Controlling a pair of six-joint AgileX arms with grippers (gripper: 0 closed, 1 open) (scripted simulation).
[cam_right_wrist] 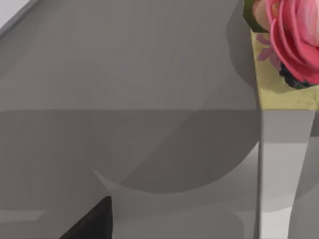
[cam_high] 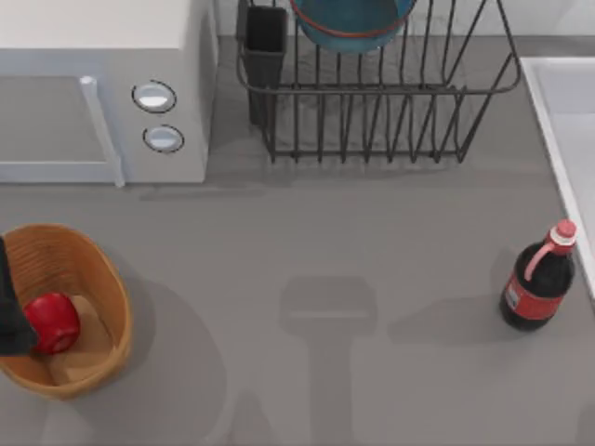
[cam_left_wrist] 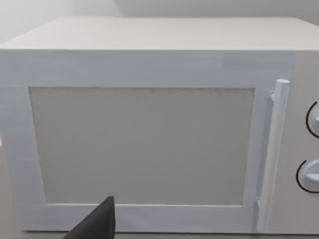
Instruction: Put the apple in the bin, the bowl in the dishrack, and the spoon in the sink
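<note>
From above, the apple [cam_high: 53, 321] is lying in the bin [cam_high: 98, 269], the bowl [cam_high: 351, 23] in the dishrack [cam_high: 390, 102] — the left gripper [cam_high: 11, 316] beside the apple; grip: cannot tell. The left wrist view is facing the microwave [cam_left_wrist: 149, 129]. The right wrist view is showing the table [cam_right_wrist: 124, 74].

Even, soft light fills the scene; broad faint shadows lie on the grey table [cam_high: 279, 232], a darker one left of the bottle [cam_high: 539, 279].

apple [cam_high: 53, 321] is seen in bin [cam_high: 98, 269], right beside left gripper [cam_high: 11, 311] at table's left edge; bowl [cam_high: 351, 23] in dishrack [cam_high: 381, 102], far off.
</note>
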